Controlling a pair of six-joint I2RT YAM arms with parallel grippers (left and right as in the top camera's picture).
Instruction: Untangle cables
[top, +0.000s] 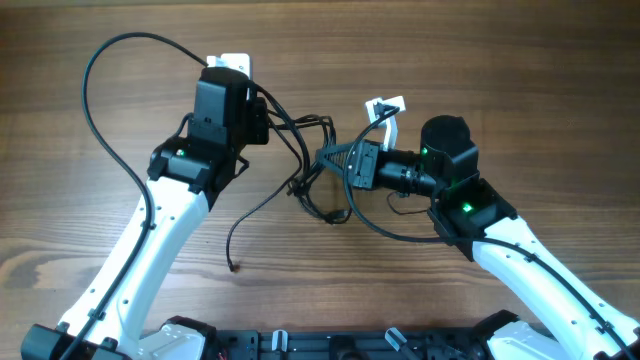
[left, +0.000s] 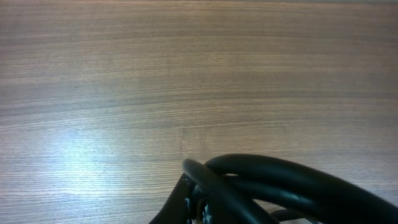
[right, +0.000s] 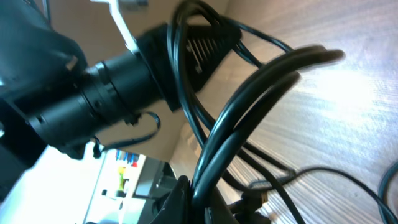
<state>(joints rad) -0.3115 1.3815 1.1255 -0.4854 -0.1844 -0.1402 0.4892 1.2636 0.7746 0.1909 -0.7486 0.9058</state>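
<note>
The cables (top: 312, 165) are thin black cords knotted together in the middle of the wooden table, between my two arms. One loose end trails down to a small plug tip (top: 235, 266). Strands run from the knot to my left wrist (top: 228, 105). In the left wrist view my left gripper (left: 194, 200) shows at the bottom edge with black cable (left: 273, 177) pressed across its jaw. In the right wrist view my right gripper (right: 198, 198) is shut on a bundle of cable strands (right: 249, 106) that arches up from the jaws. A small plug (right: 260, 196) lies beside them.
The right arm's black cylindrical end with a ribbed triangular tip (top: 350, 162) reaches into the knot. A thicker arm cable loops out at the upper left (top: 88, 95), and another (top: 385, 230) curves below the right arm. A white part (top: 385, 106) sits above the right arm.
</note>
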